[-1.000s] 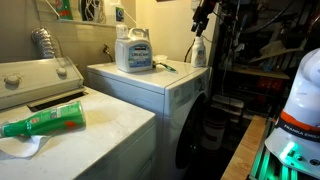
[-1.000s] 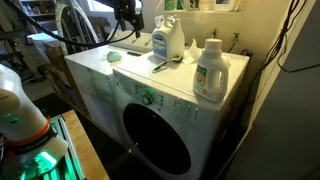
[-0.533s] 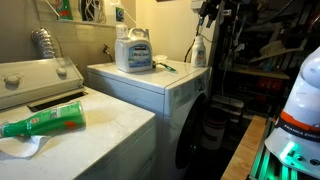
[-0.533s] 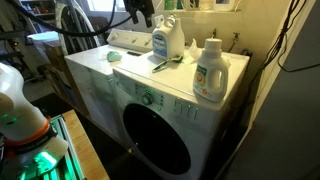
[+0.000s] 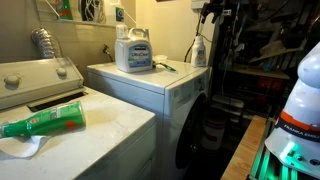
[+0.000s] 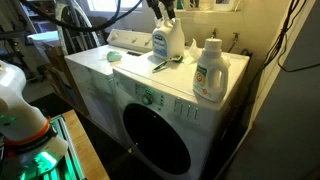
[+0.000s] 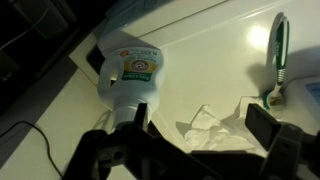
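Note:
My gripper (image 6: 163, 10) hangs open and empty high above the top of the front-loading machine (image 6: 185, 85); it also shows in an exterior view (image 5: 207, 12). In the wrist view the gripper's fingers (image 7: 200, 120) frame a crumpled white tissue (image 7: 213, 125) far below. A white detergent bottle (image 7: 135, 70) stands to its left and a green-handled brush (image 7: 278, 55) lies to its right. Both exterior views show the white bottle (image 6: 209, 70) (image 5: 198, 50), the brush (image 6: 160, 65) (image 5: 165, 67) and a large blue-and-white jug (image 6: 168, 40) (image 5: 133, 48).
A second, top-loading machine (image 5: 110, 125) stands beside it, with a green bottle (image 5: 45, 122) lying on a white cloth (image 5: 25, 147). A shelf with small items (image 6: 200, 8) runs along the back wall. A white-and-green lit device (image 6: 20, 115) sits near the camera.
My gripper has moved sideways along the top of the machine and has risen a little. The objects have not moved.

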`<state>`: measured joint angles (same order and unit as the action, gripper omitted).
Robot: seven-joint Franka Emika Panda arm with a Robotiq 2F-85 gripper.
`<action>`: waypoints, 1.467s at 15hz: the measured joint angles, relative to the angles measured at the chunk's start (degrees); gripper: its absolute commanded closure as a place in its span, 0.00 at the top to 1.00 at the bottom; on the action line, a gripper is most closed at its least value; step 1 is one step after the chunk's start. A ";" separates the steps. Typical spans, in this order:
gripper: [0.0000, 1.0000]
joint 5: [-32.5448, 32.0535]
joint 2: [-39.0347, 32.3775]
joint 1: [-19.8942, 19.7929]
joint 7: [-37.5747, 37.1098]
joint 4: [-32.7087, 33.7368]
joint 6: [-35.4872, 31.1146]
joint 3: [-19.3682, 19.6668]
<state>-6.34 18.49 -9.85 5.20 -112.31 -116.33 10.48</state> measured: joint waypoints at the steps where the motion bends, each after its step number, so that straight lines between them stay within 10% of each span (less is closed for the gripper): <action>1: 1.00 -0.39 -1.14 -0.53 -1.22 0.66 -0.95 0.07; 22: 1.00 -0.56 -20.56 -4.14 -12.24 10.90 -15.63 3.14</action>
<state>-6.90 -2.07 -13.99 -7.04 -101.41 -131.96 13.62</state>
